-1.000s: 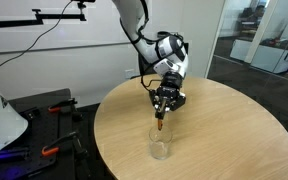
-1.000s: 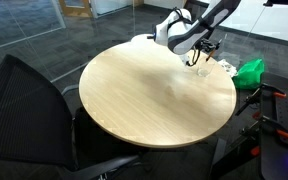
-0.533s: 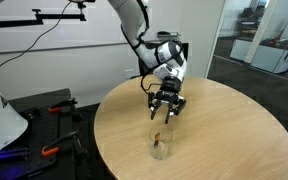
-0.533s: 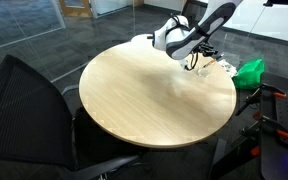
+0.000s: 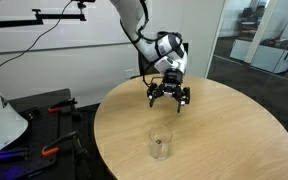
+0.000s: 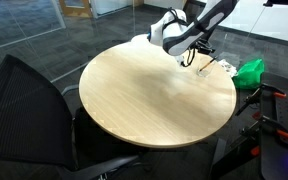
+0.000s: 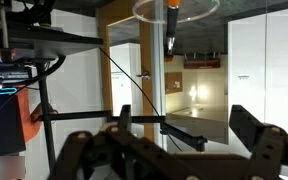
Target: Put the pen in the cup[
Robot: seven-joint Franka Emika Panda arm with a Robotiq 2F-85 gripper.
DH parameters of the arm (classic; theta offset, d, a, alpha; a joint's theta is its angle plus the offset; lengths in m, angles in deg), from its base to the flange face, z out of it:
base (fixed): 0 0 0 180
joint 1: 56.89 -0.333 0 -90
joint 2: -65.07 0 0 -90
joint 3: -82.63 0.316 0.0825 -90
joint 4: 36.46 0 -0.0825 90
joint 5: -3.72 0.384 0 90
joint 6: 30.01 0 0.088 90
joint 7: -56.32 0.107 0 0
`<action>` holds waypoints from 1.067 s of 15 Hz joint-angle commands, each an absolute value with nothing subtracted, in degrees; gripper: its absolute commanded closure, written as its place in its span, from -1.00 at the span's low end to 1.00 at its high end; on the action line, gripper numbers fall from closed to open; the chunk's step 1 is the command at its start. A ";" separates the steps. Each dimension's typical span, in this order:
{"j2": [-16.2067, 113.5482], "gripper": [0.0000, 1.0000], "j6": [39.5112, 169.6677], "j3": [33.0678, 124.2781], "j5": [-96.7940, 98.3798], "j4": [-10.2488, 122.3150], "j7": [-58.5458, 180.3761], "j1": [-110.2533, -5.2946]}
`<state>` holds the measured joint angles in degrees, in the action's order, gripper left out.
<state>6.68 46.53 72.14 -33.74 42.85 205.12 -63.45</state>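
Observation:
The clear cup stands on the round wooden table near its edge. The pen rests inside it, its dark end showing in the glass. My gripper hangs open well above and behind the cup, with nothing between its fingers. In the wrist view the cup's rim sits at the top edge, and the dark pen stands in it. The two spread fingers frame the bottom of that view, my gripper empty. In an exterior view my gripper hovers over the table's far side.
The light wooden table fills most of the scene. A black office chair stands by it. A green object lies just off the table. Black stands with orange clamps sit on the floor beside it.
My gripper was shut on the pen just above the cup. It has opened, the pen has dropped into the cup, and my gripper has moved away from it.

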 commanded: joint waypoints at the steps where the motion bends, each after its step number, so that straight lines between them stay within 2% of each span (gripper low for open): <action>1: 12.06 -1.00 46.77 65.08 -29.75 45.09 205.34 -69.91; 8: 15.66 -1.00 46.73 54.93 -26.54 45.64 205.71 -79.06; 16: 13.80 -1.00 46.51 55.73 -27.77 43.81 205.09 -78.21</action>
